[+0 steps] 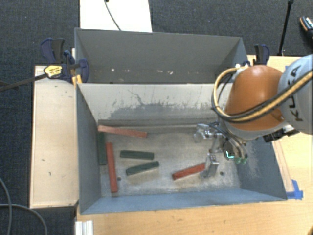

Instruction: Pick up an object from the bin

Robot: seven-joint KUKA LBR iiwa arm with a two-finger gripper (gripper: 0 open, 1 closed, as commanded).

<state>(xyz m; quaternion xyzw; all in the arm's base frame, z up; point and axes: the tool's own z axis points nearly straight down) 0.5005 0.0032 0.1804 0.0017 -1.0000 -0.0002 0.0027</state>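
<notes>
A robot arm [293,89] comes in from the right over a grey metal bin [156,58]. Its wrist wears a rounded orange cover [254,99], with dark and yellowish cables [216,99] looped round the cover's left side. Below the cover the metal claw [213,169] points down into the right part of the bin, its tip low over the bin floor.

The tip sits at the right end of a short red stick [188,172], which lies flat and slightly slanted near the front wall. From where I stand I cannot tell whether the claw touches that stick, nor whether the claw is apart or together. Its lower parts blur into the grey floor, and the orange cover hides its upper part. A small green light [228,154] glows on the claw's body.

The other things lie well to the left, all flat on the bin floor:
- Two dark green sticks lie near the middle, one [137,154] behind the other [142,168].
- A pale pink stick [122,130] lies along the foot of the back wall.
- A long red stick [112,168] runs front to back near the left wall.
- A dark stick [101,151] lies just beside the long red one, against the left wall. Its colour is hard to make out in the shadow.

The arm's upper links are cut off at the right edge.
</notes>
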